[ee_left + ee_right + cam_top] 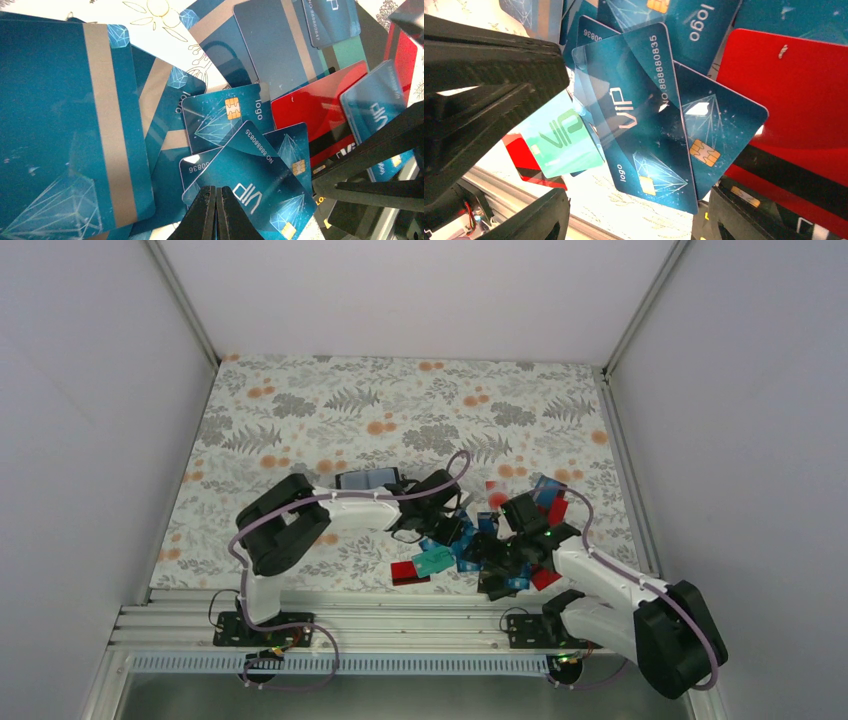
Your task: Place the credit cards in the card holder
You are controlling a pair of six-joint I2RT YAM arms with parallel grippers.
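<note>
While sorting out a grip on a card, seems at the pick-up step. Shows the credit cards (470, 555) heaped on the bench (300, 410), the card holder (365, 478) apart beyond the left arm. Shows the left end effector (216, 192) clenched on nothing above a blue card (255, 170), the right end effector (639, 190) released astride it. Next calls for pinching one card only, then carrying it over.

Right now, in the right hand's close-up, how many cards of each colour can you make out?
Blue cards: at least 6
Red cards: 2
Mint green card: 1
Total: at least 9; the dark pieces at the bottom right are too unclear to count.
</note>
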